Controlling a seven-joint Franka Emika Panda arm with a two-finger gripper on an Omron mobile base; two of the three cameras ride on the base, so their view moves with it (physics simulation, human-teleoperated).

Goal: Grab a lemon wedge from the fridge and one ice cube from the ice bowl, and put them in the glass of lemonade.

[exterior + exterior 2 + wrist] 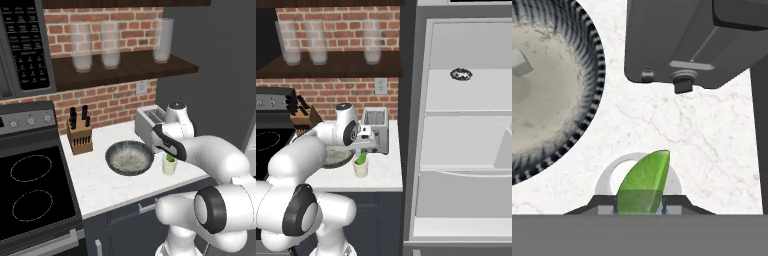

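My claw [640, 206] was clamped on the lemon wedge [643, 182], poised directly above the glass of lemonade [638, 175]. Next, I judged: release it, then fetch 1 ice cube [521, 63].

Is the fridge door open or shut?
Open: the fridge shows its white shelves and drawer, with a small ring-shaped thing on a shelf.
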